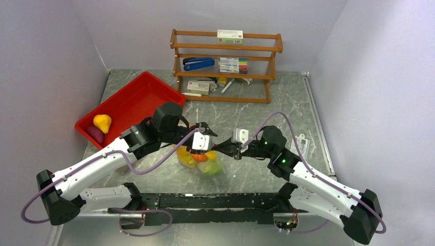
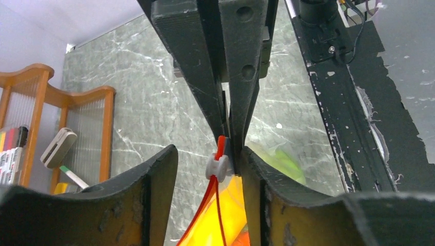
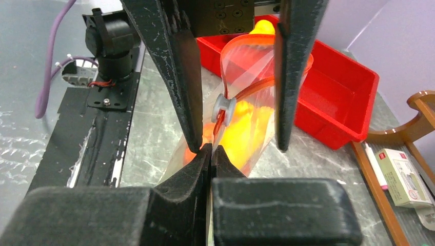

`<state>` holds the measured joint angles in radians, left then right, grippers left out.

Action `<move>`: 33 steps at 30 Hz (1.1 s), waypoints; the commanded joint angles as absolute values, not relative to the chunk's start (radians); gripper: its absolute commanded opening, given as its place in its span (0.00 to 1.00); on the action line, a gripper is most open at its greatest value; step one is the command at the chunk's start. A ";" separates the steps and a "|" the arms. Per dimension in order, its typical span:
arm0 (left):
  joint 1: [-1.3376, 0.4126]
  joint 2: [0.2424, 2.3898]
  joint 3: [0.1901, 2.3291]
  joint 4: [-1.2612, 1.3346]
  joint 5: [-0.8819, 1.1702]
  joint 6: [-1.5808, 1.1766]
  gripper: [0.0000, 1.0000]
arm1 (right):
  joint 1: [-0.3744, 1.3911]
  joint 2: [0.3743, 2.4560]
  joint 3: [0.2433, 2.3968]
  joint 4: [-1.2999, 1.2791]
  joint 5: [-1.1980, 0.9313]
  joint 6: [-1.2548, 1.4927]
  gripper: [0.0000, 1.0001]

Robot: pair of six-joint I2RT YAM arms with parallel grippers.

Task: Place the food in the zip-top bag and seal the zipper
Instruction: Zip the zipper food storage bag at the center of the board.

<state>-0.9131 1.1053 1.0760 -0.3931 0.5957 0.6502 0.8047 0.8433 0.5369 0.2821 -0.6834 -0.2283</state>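
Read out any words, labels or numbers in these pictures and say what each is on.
Nothing can be read.
White box atop the wooden shelf: red mark, print too small.
Marker pack on the middle shelf: too small.
Small box on the lowest shelf: print blurred.
White tag on the table: too small.

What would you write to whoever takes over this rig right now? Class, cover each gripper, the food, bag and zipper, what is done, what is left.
Left gripper: open, straddling the white slider, not gripping it.
Right gripper: shut on the zip-top bag edge by the zipper.
Done: yellow, orange and green food is bagged.
Left: a yellow pear and a dark piece lie in the red tray; the mouth beyond the slider gapes, so run it shut.
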 commanded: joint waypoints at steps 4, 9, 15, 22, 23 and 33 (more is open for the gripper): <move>-0.908 1.102 1.109 -0.431 0.638 0.665 0.36 | 0.825 0.834 0.556 0.310 -0.665 -0.257 0.00; -0.908 1.098 1.107 -0.437 0.636 0.666 0.27 | 0.831 0.840 0.564 0.300 -0.662 -0.266 0.00; -0.908 1.093 1.111 -0.447 0.628 0.673 0.29 | 0.836 0.840 0.569 0.269 -0.657 -0.287 0.00; -0.908 1.099 1.122 -0.469 0.611 0.683 0.07 | 0.842 0.835 0.577 0.251 -0.639 -0.297 0.00; -0.908 1.097 1.118 -0.475 0.603 0.686 0.07 | 0.841 0.827 0.575 0.251 -0.629 -0.297 0.00; -0.826 1.068 1.049 -0.507 0.597 0.706 0.07 | 0.841 0.721 0.546 0.222 -0.561 -0.325 0.00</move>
<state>-0.8726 1.0946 1.0760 -0.4648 0.6025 0.6914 0.8371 0.7586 0.5419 0.2218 -0.5751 -0.2981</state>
